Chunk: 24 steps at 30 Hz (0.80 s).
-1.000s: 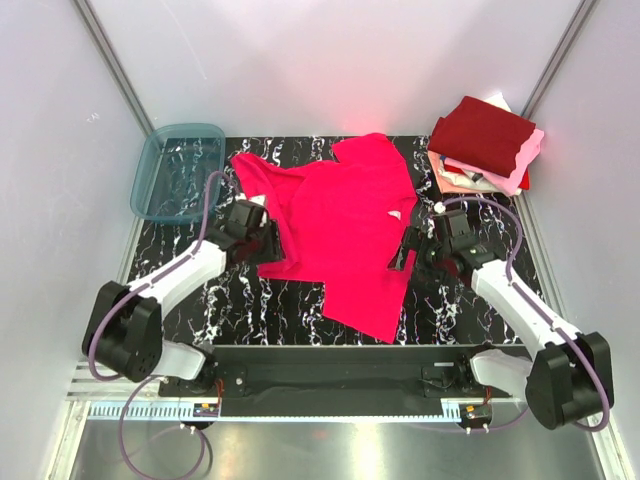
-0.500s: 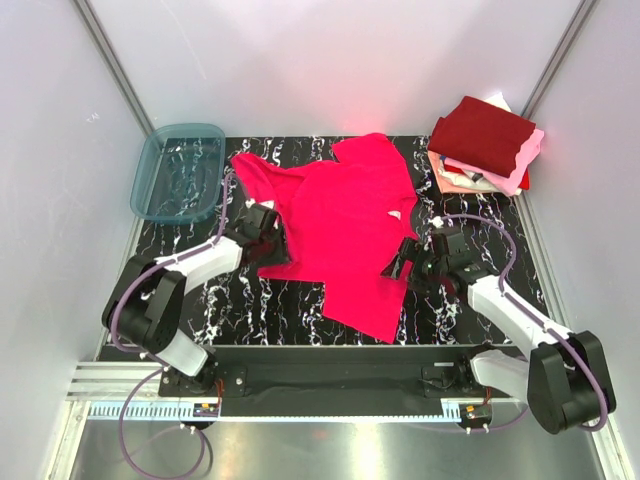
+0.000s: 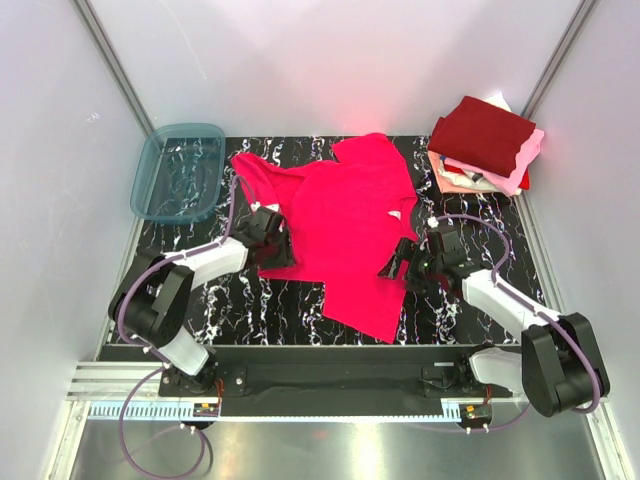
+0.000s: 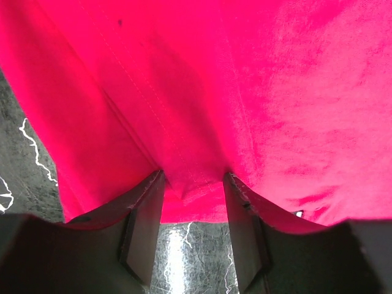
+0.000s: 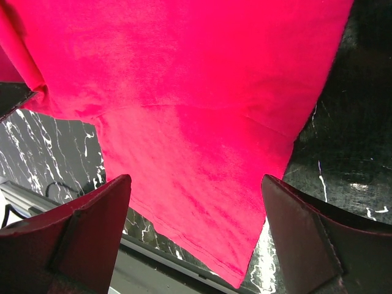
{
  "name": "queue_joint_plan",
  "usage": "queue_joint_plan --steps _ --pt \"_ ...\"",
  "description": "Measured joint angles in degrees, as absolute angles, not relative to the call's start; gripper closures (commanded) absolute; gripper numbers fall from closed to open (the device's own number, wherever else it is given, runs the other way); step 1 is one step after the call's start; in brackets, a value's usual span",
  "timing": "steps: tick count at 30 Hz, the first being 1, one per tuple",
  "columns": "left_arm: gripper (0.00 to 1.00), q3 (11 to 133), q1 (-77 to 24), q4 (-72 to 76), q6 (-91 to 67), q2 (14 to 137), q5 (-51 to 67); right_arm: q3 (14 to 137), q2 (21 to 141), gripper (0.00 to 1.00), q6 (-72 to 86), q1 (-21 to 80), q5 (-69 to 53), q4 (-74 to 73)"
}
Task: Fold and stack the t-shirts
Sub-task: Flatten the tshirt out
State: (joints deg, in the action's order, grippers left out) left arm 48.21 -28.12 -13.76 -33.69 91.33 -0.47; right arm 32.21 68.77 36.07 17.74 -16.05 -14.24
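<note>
A bright pinkish-red t-shirt (image 3: 345, 225) lies spread, a bit crumpled, on the black marble table (image 3: 250, 300). My left gripper (image 3: 277, 243) is at the shirt's lower left edge. In the left wrist view my left gripper (image 4: 193, 180) is open, with the hem (image 4: 184, 196) puckered between the fingers and their tips pressing down on the cloth. My right gripper (image 3: 393, 265) is at the shirt's right edge. In the right wrist view my right gripper (image 5: 195, 180) is wide open over the shirt's lower corner (image 5: 202, 202). A folded stack sits at the back right, with the dark maroon shirt (image 3: 482, 132) on top of the pale pink shirt (image 3: 522, 165).
A translucent blue-grey tub (image 3: 178, 170) stands at the back left of the table. Grey walls close in the left, right and back sides. A metal rail (image 3: 330, 410) and the arm bases run along the near edge.
My left gripper has moved down onto the shirt's lower left edge. My right gripper has moved left and nearer, onto the shirt's right edge. The shirt itself has hardly moved.
</note>
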Motion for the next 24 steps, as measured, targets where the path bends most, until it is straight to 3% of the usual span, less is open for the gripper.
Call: queue_joint_plan --steps 4,7,11,21,24 --pt "0.49 48.23 -28.27 -13.17 -34.04 91.98 -0.64 32.21 69.6 0.06 36.07 17.74 -16.19 -14.17" --pt "0.58 48.23 -28.58 -12.75 -34.26 92.12 -0.97 32.21 69.95 0.06 36.07 17.74 -16.21 -14.15" --pt "0.76 48.23 -28.75 -11.99 -34.72 92.77 -1.56 32.23 70.5 0.07 36.07 17.74 -16.23 -13.98" --pt "1.0 49.21 -28.97 -14.04 -34.7 92.73 -2.07 32.27 71.75 0.07 36.07 17.74 -16.99 -13.52" --pt "1.0 49.84 -28.97 -16.45 -34.52 92.01 -2.59 32.36 72.29 0.07 36.05 17.74 -17.21 -13.47"
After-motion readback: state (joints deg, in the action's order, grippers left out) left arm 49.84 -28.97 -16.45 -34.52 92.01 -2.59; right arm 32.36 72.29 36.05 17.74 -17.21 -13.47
